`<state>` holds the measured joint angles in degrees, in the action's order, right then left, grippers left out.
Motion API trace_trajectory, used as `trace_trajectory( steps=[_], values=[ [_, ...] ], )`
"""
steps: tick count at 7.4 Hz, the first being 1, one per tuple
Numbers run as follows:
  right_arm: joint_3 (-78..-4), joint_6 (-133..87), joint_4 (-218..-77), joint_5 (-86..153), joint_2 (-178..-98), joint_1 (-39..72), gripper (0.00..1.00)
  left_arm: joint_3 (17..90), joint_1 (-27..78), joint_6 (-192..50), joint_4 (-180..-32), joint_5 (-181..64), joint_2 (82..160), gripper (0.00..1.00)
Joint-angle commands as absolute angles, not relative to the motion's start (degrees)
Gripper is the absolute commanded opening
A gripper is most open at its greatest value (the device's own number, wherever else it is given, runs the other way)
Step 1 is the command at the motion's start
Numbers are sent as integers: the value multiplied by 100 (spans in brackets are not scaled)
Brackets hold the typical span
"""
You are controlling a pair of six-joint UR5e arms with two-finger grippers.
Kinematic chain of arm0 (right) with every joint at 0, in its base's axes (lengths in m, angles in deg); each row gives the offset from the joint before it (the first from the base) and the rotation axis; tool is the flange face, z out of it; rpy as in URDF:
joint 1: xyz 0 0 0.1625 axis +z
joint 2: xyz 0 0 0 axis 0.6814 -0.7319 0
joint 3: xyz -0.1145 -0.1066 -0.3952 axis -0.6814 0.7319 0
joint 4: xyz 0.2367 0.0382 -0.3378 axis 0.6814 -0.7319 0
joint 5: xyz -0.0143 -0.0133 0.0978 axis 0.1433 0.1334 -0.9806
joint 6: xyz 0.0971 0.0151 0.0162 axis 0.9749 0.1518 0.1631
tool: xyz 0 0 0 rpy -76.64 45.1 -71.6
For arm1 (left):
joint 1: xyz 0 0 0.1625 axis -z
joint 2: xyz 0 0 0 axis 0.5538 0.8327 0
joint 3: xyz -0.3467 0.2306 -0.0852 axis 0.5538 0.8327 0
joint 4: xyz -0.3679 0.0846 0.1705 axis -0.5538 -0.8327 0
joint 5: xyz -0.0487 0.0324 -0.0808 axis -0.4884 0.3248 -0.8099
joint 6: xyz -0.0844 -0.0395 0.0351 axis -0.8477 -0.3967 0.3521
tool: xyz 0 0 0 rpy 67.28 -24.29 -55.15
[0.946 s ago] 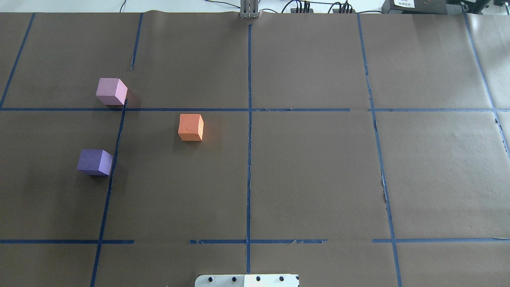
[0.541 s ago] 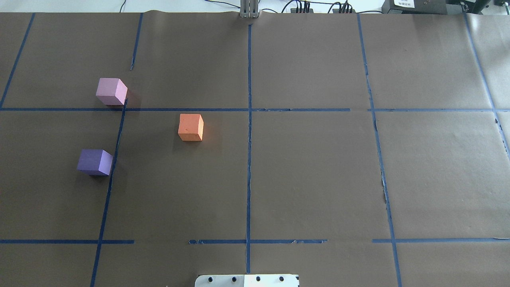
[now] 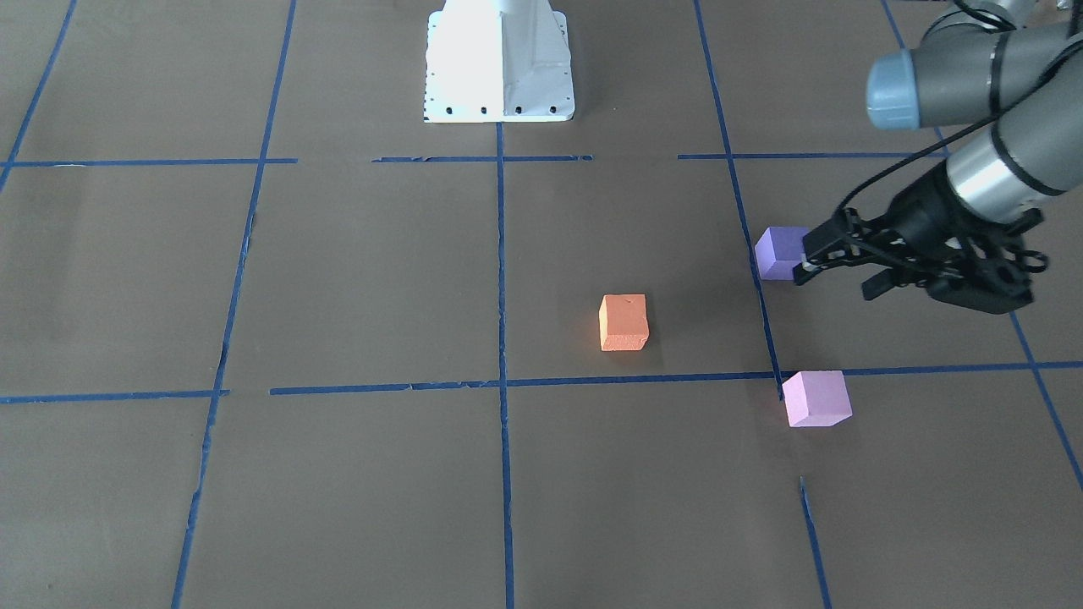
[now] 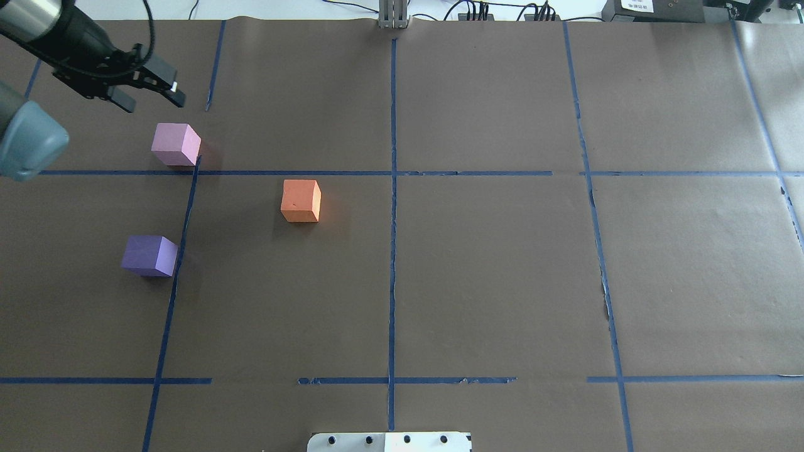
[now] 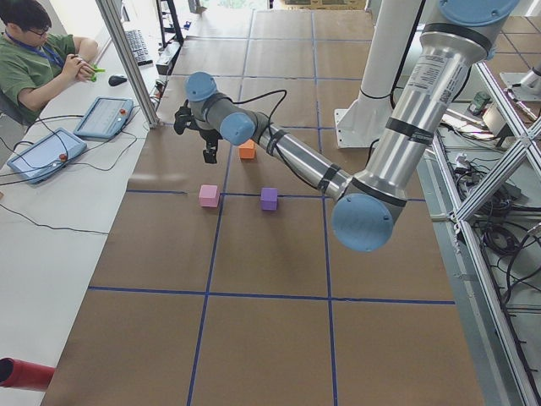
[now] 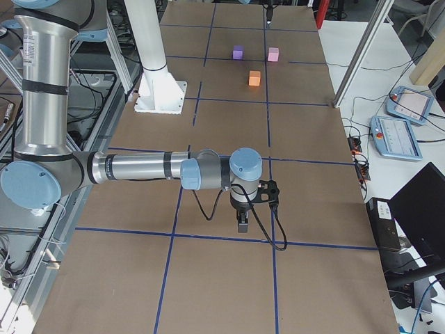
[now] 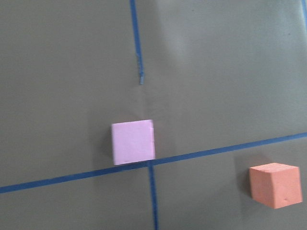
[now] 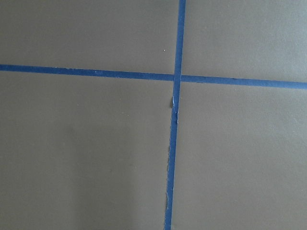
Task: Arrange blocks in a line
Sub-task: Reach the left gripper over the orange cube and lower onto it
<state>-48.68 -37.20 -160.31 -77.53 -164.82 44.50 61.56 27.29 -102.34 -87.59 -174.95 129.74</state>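
Since the earlier overhead frames the left gripper (image 4: 154, 100) has been brought into the far left corner of that view; the three blocks are unmoved. Its fingers are spread wide and nothing is held between them.

The pink block (image 4: 176, 143) is set far left, its near edge touching the blue tape (image 4: 392, 251). The purple block (image 4: 149, 255) is set nearer on the same side, just beside a tape line; the orange block (image 4: 301, 199) is set to the right of both, so a triangle rather than a line is formed.

The left gripper is held well above the brown paper (image 4: 502, 282). In the left wrist view the pink block is seen almost straight below, slightly left of centre, its sides roughly square to the picture; a descent onto it is therefore judged the shortest move, with little turning of the wrist. No long axis is offered by a cube; either pair of faces may be taken.

The right gripper (image 6: 241, 223) is kept at the right end of the table, well apart from every block; whether its fingers are spread cannot be told.
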Motion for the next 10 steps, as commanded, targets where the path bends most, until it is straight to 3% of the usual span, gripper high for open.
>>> trace_trajectory(
  steps=[1, 3, 10],
  values=[
    [-4869, -3721, -16032, -7753, -16483, 4450, 100, 5979, 1539, -11096, -9144, -16037, 13399, 100],
    [-4869, -3721, -16032, -7753, -16483, 4450, 100, 5340, 1174, -11572, -9164, -15495, 13785, 100],
    [-4869, -3721, -16032, -7753, -16483, 4450, 100, 4452, 487, -11759, -9312, -14807, 13971, 100]
  ],
)
